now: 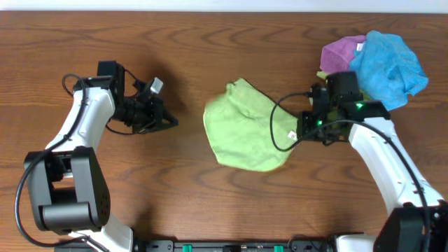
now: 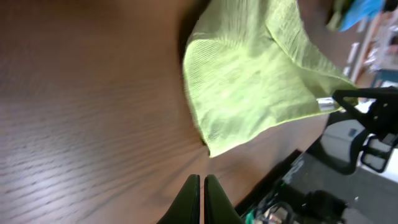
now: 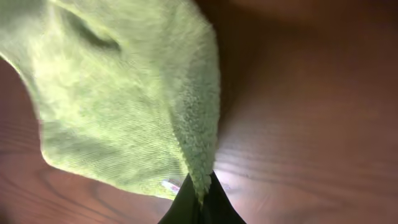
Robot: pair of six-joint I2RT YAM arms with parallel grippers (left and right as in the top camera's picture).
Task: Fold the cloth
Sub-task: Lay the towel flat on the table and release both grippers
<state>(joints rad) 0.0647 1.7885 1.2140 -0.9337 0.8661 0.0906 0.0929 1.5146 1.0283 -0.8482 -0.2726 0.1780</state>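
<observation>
Lime-green cloth (image 1: 245, 127) lies rumpled on the wooden table (image 1: 210, 203), its edge caught between the fingertips of the right gripper (image 1: 299, 133). In the right wrist view, the two dark fingers (image 3: 214, 202) of that gripper (image 3: 200, 194) are pinched on a fuzzy fold of the cloth (image 3: 124, 93), which spreads away ahead of the fingertips. A small white tag (image 3: 169, 184) sits just beside them.

The left gripper (image 1: 172, 122) is well apart from the cloth, on the side opposite the right gripper. Its fingers are pressed together on nothing. From the left wrist, the closed tips (image 2: 202, 185) point toward the nearest corner of the cloth (image 2: 249, 87), with bare wood between the two. The right gripper shows at the cloth's far edge.

Behind the right gripper, away from its fingertips, a bright blue cloth (image 1: 388, 63) and a purple cloth (image 1: 341, 52) are heaped together.
</observation>
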